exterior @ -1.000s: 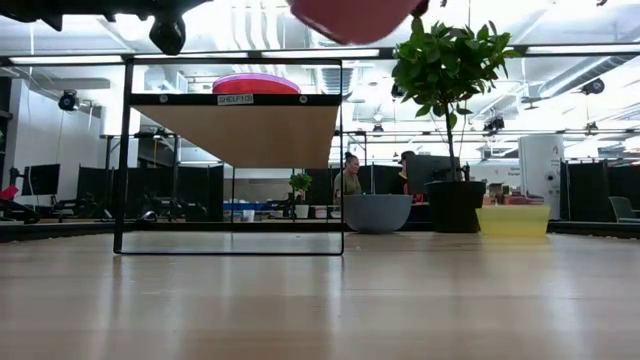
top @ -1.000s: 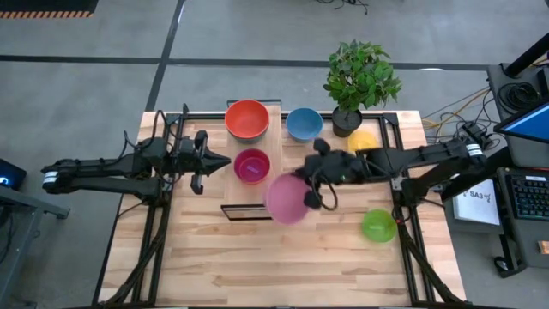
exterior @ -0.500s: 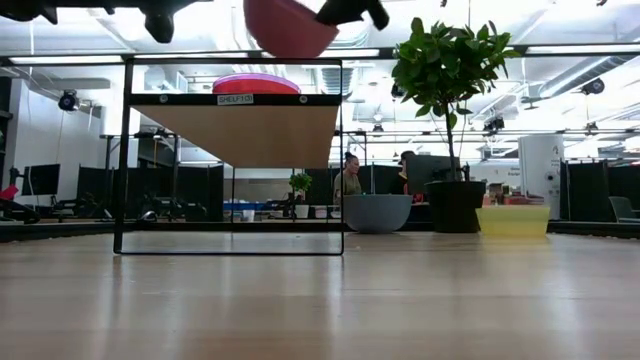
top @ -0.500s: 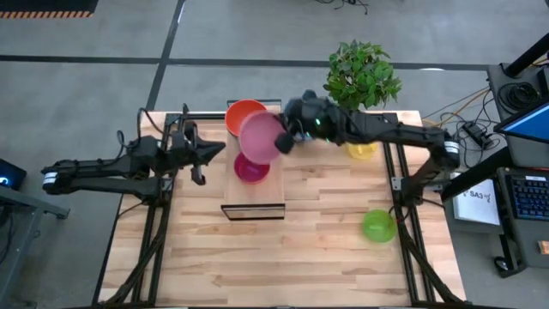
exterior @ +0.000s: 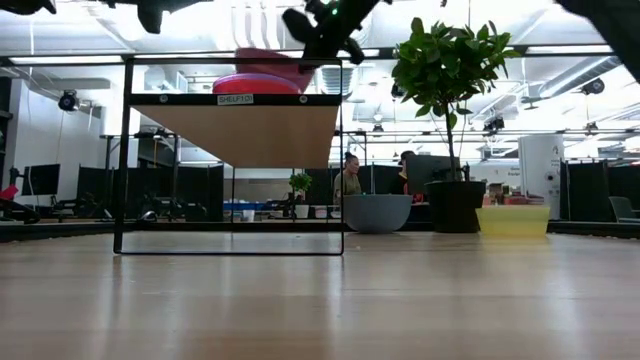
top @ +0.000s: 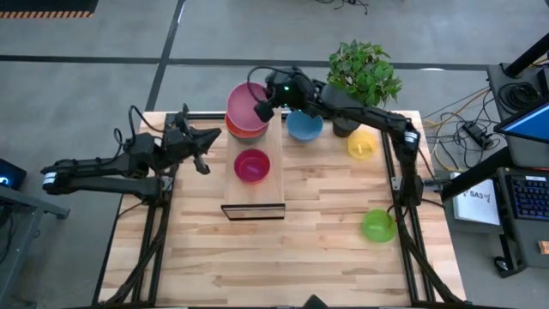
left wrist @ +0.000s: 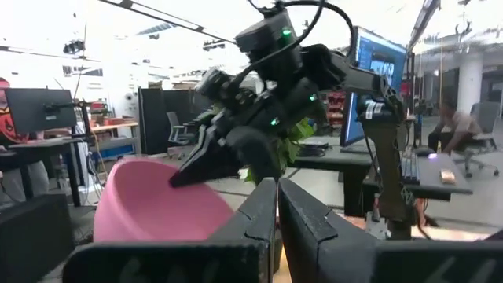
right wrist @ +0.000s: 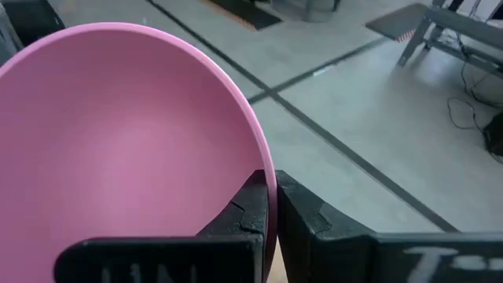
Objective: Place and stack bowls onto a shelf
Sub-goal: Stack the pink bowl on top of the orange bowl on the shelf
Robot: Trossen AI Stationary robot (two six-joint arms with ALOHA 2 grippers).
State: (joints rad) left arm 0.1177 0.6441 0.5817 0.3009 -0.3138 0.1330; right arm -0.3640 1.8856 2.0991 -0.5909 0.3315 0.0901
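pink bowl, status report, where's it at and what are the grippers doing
Right gripper shut on pink bowl, over red bowl at shelf far end. Left gripper shut, beside shelf. Nothing in the way.

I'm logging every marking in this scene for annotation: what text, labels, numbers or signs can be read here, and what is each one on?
"SHELF10" (last characters uncertain): small white label on the front edge of the shelf, low view.
Sheet of paper beside the table, high view: dark writing, too small to read.
Monitor behind the arms, left wrist view: screen contents too blurred to read.
No readable text on the bowls, the arms or the plant pot.
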